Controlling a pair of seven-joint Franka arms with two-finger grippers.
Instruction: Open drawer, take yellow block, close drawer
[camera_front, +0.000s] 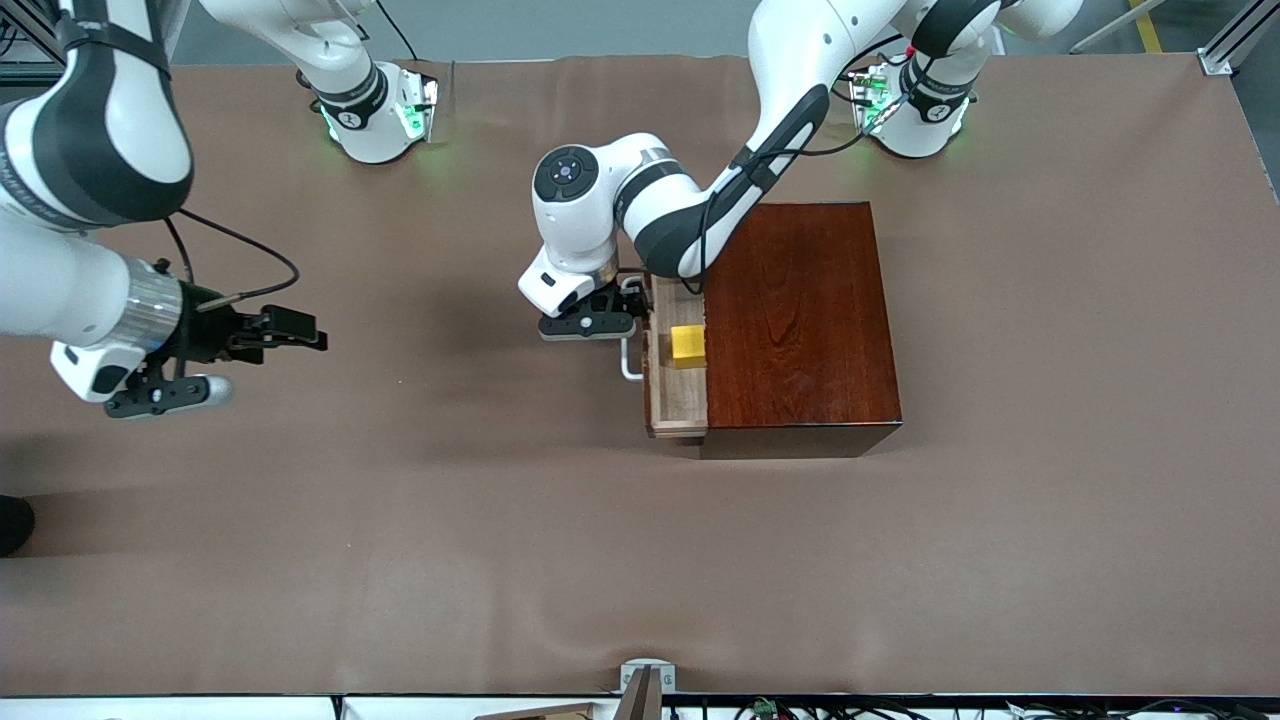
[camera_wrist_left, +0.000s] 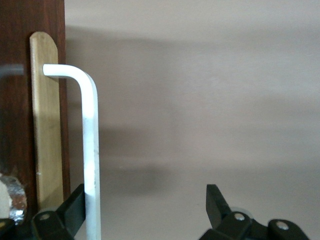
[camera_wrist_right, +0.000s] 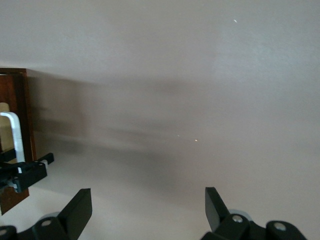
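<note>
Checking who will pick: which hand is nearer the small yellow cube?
Left. The left hand is at the drawer handle beside the small yellow cube; the right hand waits toward the right arm's end.

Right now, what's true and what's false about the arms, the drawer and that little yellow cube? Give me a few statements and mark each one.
1. The drawer is pulled partly out of the wooden box. True.
2. The yellow block is held in a tool. False: it sits in the drawer, with nothing gripping it.
3. The left tool is at the drawer's white handle, its fingers spread wide apart. True.
4. The right tool is shut around the handle. False: it is open over bare table, toward the right arm's end.
5. The yellow block lies on top of the wooden box. False: it is inside the drawer.
</note>
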